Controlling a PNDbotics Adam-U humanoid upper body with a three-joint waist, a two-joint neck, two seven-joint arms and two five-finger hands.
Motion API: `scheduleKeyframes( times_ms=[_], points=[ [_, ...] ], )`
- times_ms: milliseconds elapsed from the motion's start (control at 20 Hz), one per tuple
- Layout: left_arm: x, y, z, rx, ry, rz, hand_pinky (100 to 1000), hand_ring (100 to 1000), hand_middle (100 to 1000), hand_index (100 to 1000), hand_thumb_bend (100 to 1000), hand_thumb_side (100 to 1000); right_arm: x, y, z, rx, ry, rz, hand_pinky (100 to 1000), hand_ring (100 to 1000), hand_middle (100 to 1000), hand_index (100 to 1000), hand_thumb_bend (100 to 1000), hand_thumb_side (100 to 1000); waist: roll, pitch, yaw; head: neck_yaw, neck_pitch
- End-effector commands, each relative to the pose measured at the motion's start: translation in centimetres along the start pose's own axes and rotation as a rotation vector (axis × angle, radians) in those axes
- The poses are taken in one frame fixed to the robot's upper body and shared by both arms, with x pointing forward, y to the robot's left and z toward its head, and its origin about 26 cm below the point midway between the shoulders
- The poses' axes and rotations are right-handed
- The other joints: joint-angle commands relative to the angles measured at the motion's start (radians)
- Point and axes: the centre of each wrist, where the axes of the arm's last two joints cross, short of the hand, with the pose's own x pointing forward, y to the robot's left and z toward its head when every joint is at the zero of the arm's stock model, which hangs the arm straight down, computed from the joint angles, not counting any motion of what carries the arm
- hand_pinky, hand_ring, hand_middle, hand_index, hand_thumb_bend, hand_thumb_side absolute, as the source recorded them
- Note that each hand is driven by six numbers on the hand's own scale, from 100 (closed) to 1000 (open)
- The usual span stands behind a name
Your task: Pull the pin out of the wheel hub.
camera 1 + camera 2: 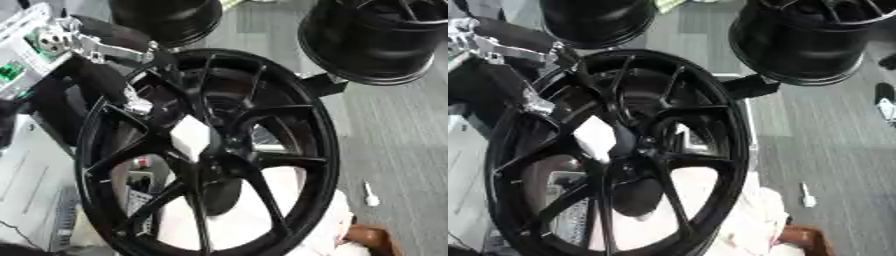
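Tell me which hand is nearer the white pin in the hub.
Left. The left hand sits up-left of the pin, over the spokes; the right hand is not in view.

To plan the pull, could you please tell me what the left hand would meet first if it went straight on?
Probably the white pin at the hub of the black wheel, beyond the left hand, though depth is unclear.

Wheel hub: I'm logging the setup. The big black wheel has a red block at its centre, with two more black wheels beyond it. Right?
Not quite. The left eye view shows the block at the centre of the big black wheel is white, not red. Two more black wheels do lie beyond it.
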Motion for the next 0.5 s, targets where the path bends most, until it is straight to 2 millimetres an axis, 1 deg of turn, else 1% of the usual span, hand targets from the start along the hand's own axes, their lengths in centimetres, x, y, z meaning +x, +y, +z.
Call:
scheduleKeyframes(
  times_ms=[50, 350, 500],
  points=[
    [0.2, 0.5, 0.6, -0.086, -0.065, -0.093, 874, 813, 771, 881, 355, 679, 0.0, -1.2, -0.2, -0.011, -0.012, 0.033, 885, 751, 655, 749, 100, 231, 0.0, -0.02, -0.001, 0.008, 0.005],
    [1.5, 0.5, 1.5, -0.092, -0.091, -0.15, 875, 819, 780, 883, 386, 624, 0.0, -1.2, -0.3, -0.012, -0.014, 0.03, 885, 751, 654, 749, 100, 231, 0.0, -0.02, -0.002, -0.001, 0.005],
    [2.2, 0.6, 2.0, -0.091, -0.097, -0.172, 876, 822, 785, 885, 387, 615, 0.0, -1.1, -0.2, -0.013, -0.012, 0.028, 884, 750, 653, 749, 100, 235, 0.001, -0.018, -0.003, -0.006, 0.005]
  ],
)
